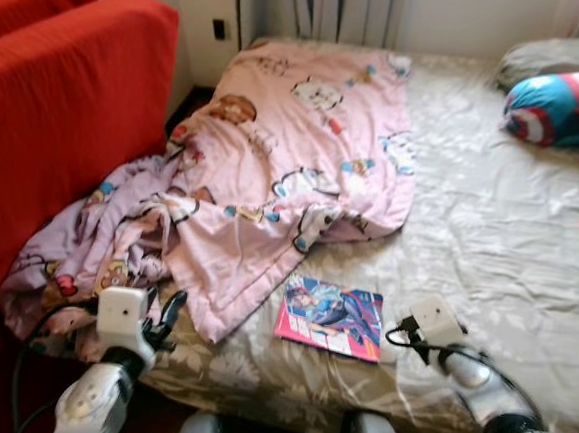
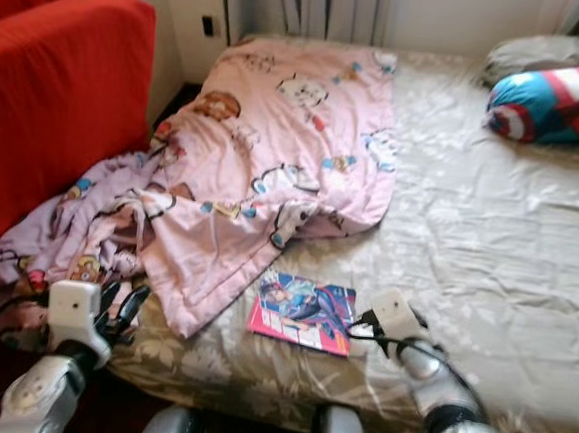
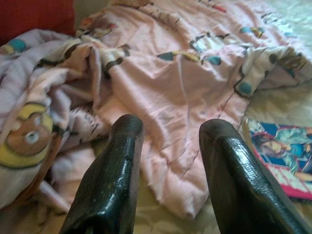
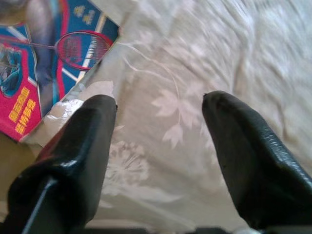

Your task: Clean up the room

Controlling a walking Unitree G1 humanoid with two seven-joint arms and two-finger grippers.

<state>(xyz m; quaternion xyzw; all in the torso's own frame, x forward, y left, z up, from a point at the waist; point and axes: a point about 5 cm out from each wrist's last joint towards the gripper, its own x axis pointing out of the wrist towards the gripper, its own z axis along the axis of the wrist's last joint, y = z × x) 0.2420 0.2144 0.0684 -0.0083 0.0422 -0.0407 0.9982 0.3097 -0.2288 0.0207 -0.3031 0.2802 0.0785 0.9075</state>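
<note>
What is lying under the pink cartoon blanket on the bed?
The pink blanket lies on the beige bedsheet, its rumpled end spilling off the edge beside the red sofa. The magazine lies uncovered beside it. Anything beneath its folds is hidden.

blanket (image 1: 305,148): soft cloth | magazine (image 1: 332,316): glossy paper | bedsheet (image 1: 498,243): satiny cloth

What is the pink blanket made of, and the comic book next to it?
The pink blanket looks like soft woven cloth, probably cotton: matte, wrinkled, folding limply. The comic book looks like glossy paper: flat, thin, with shiny bright printing. I can't be sure of either from looks alone.
</note>
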